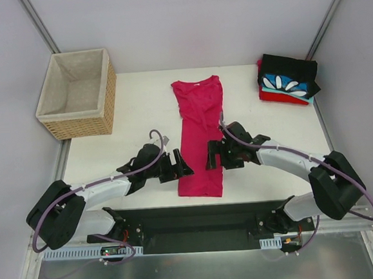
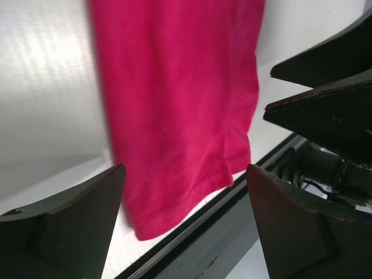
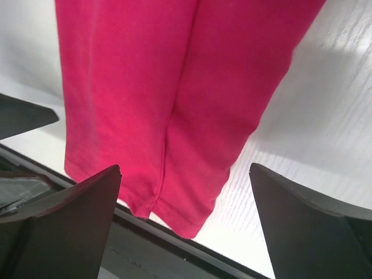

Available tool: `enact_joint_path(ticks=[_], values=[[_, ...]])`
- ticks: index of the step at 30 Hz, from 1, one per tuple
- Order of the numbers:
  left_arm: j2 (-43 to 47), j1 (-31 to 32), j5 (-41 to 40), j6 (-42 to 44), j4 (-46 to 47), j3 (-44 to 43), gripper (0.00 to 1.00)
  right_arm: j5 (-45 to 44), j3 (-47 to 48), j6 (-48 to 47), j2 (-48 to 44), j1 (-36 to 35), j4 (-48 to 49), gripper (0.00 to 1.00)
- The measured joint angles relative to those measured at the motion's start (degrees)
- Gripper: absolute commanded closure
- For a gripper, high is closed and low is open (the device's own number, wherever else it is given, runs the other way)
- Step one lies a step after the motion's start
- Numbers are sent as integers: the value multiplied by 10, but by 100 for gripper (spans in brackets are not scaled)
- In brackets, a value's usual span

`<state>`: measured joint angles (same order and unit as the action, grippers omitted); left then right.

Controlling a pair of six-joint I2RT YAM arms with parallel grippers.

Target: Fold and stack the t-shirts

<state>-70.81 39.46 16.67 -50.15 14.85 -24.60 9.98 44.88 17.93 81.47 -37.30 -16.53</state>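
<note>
Two open hands flank the near end of the magenta-pink t-shirt (image 1: 199, 132), which lies as a long narrow strip down the middle of the tabletop (image 1: 139, 117), collar far and hem at the near edge. The left hand (image 1: 181, 166) hovers at its left edge and the right hand (image 1: 212, 157) at its right, both empty with jaws spread, placed, I judge, to take the hem corners for a crosswise fold. Three folded t-shirts (image 1: 287, 80), black over blue with white petals over red, sit stacked at the far right corner as the pile to join; no brand, label or writing is readable.
</note>
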Motion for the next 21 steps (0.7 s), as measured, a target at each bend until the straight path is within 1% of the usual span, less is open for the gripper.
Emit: enact_joint_path(ticks=[3,7,12,17,21], values=[[-14,21,11,-5,36,0,15,-4,-11,3,-25,-12,3,2],[-13,34,25,-16,56,-10,15,-13,-18,12,-45,-24,2,3],[-3,41,28,-18,61,-26,15,-23,-19,23,-70,-49,-2,2],[2,45,28,-18,64,-26,15,-28,-19,33,-75,-70,-3,2],[6,44,17,-13,63,-26,14,-62,-17,35,-75,-73,-5,3]])
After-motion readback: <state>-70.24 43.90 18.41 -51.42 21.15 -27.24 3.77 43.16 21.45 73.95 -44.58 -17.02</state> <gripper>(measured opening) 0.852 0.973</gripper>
